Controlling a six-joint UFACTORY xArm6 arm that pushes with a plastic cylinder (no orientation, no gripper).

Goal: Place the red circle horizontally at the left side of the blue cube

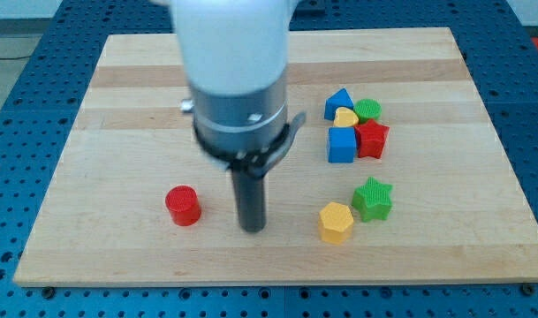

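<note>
A: Currently the wooden board (118, 79), pale and grained, carries the cluster at the view's right, the blue cube (341, 146) with the red star (373, 139) touching its right.

B: And our rod?

A: Plain rod, no jaws, holding nothing. My tip (251, 229) stands just right of the red circle (183, 206), a ribbed plastic cylinder well left of the cube. We risk shoving it leftward, off target, from this side.
</note>
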